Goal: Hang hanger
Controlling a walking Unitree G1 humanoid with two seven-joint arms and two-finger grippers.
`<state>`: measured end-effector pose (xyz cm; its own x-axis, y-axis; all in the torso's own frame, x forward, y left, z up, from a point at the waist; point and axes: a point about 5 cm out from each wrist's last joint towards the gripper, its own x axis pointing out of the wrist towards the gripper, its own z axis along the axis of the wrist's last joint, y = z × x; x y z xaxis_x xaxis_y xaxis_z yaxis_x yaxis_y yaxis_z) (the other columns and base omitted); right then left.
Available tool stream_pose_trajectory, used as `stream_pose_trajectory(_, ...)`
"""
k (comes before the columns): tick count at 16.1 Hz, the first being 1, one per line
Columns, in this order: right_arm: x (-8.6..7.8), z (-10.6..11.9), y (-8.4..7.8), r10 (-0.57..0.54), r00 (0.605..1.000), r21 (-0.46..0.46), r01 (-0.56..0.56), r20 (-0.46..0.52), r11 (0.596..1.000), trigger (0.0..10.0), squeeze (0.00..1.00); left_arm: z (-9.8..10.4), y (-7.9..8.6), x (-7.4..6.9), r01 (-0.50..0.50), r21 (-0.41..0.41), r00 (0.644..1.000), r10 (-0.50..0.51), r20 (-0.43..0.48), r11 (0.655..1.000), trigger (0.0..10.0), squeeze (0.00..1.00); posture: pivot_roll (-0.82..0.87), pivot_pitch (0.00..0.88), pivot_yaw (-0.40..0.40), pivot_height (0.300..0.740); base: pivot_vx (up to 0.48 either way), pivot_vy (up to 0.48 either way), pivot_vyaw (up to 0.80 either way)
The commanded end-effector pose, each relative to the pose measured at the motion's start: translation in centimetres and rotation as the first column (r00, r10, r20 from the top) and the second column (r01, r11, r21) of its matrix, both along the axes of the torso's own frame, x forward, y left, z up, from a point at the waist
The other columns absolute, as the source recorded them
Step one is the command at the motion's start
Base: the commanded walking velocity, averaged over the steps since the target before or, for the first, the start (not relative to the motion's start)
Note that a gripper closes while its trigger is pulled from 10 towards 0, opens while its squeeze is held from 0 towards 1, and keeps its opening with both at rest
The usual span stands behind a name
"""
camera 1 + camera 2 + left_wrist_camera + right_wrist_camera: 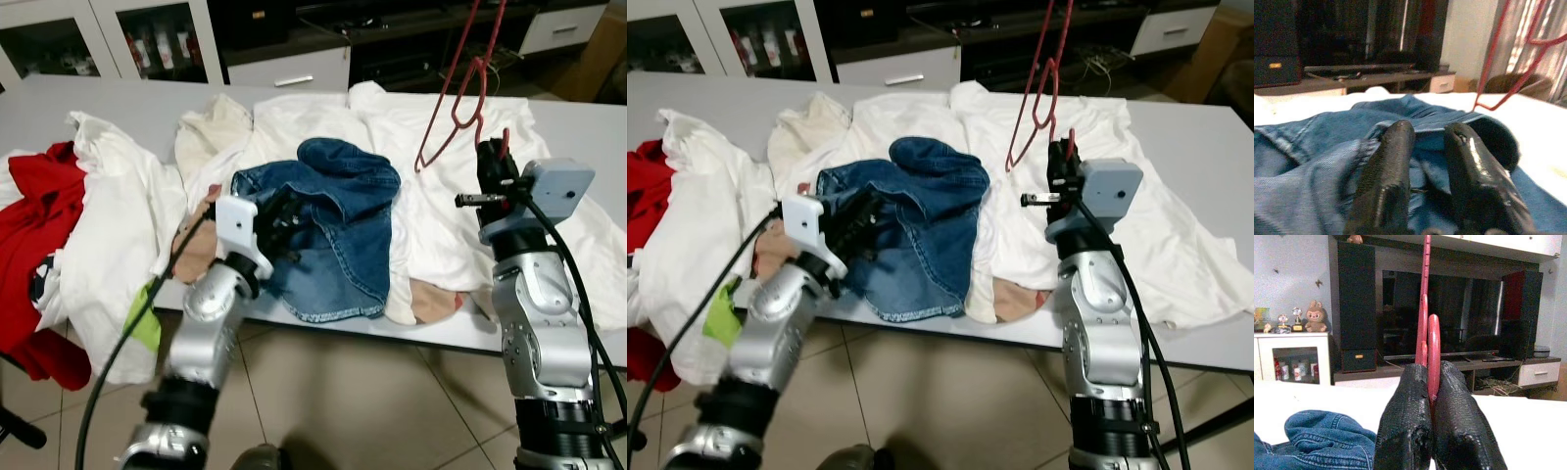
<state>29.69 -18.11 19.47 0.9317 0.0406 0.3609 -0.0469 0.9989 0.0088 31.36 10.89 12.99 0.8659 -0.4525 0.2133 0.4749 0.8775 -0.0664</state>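
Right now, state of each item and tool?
Red hanger: held upright off the table, clamped in the right tool.
Right tool: shut on the hanger.
Left tool: open, resting on the denim garment.
Denim garment: crumpled on the white clothes.
Red garment: heaped at the table's left edge.

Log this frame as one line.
right gripper: shut on red hanger, held up above table | left gripper: open at denim garment | white table: heaped clothes | hanger: unhung

Grey table: white garments, denim garment, red cloth, possibly beige item.
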Motion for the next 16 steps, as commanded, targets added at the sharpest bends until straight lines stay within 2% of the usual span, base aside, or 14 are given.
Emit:
stream_pose_trajectory(1, -0.2, 0.2, -0.1, -0.007, 1.0, -0.009, 0.007, 0.02, 1.0, 10.0, 0.0, 0.5, 0.0, -0.3, -0.013, -0.005, 0.999, 0.013, 0.042, 1.0, 10.0, 1.0, 0.08, 0.006, 0.061, 0.74, 0.0, 0.0, 0.0)
stream_pose_trajectory(3, -0.2, 0.2, -0.1, -0.007, 1.0, -0.011, 0.008, 0.019, 1.0, 10.0, 0.0, 0.0, 0.9, 0.0, -0.136, 0.08, 0.99, 0.132, 0.059, 0.987, 10.0, 1.0, 0.08, 0.004, 0.058, 0.74, 0.0, 0.0, 0.0)
stream_pose_trajectory(4, -0.2, 0.2, -0.1, -0.007, 1.0, -0.011, 0.008, 0.019, 1.0, 10.0, 0.0, 0.0, 1.1, 0.1, -0.15, 0.086, 0.988, 0.145, 0.06, 0.985, 10.0, 1.0, 0.08, 0.004, 0.058, 0.74, 0.0, 0.0, 0.0)
stream_pose_trajectory(5, -0.2, 0.3, -0.1, -0.006, 1.0, -0.012, 0.006, 0.018, 1.0, 10.0, 0.0, 0.2, 2.0, 0.5, -0.203, 0.088, 0.978, 0.198, 0.068, 0.975, 10.0, 0.0, 0.08, 0.007, 0.052, 0.74, 0.0, 0.0, 0.0)
stream_pose_trajectory(6, -0.2, 0.3, -0.1, -0.005, 1.0, -0.013, 0.005, 0.016, 1.0, 10.0, 0.0, 0.6, 2.9, 0.9, -0.244, 0.09, 0.968, 0.238, 0.078, 0.965, 10.0, 0.0, 0.08, 0.007, 0.052, 0.74, 0.0, 0.0, 0.0)
stream_pose_trajectory(9, -0.2, 0.3, -0.2, -0.003, 1.0, -0.014, 0.003, 0.013, 1.0, 10.0, 0.0, 1.0, 3.8, 1.1, -0.282, 0.074, 0.957, 0.276, 0.088, 0.957, 10.0, 0.0, 0.08, 0.015, 0.044, 0.74, 0.0, 0.0, 0.0)
stream_pose_trajectory(10, -0.2, 0.2, -0.2, -0.003, 1.0, -0.014, 0.003, 0.011, 1.0, 10.0, 0.0, 0.8, 3.7, 1.0, -0.29, 0.041, 0.955, 0.287, 0.07, 0.956, 10.0, 1.0, 0.08, 0.017, 0.043, 0.74, 0.0, 0.0, 0.0)
stream_pose_trajectory(13, -0.3, 0.2, -0.2, -0.004, 1.0, -0.015, 0.004, 0.008, 1.0, 10.0, 0.0, 0.0, 3.1, 0.9, -0.287, 0.012, 0.958, 0.287, 0.002, 0.958, 10.0, 1.0, 0.08, 0.02, 0.041, 0.74, 0.0, 0.0, 0.0)
stream_pose_trajectory(14, -0.4, 0.2, -0.3, -0.004, 1.0, -0.015, 0.004, 0.007, 1.0, 10.0, 0.0, -0.3, 2.6, 0.8, -0.273, 0.016, 0.962, 0.273, -0.01, 0.962, 10.0, 0.0, 0.08, 0.021, 0.041, 0.74, 0.0, 0.0, 0.0)
stream_pose_trajectory(16, -0.4, 0.1, -0.3, -0.005, 1.0, -0.017, 0.006, 0.003, 1.0, 10.0, 0.0, -1.0, 2.7, 0.6, -0.318, 0.052, 0.946, 0.32, -0.042, 0.947, 10.0, 0.0, 0.08, 0.023, 0.04, 0.74, 0.0, 0.0, 0.0)
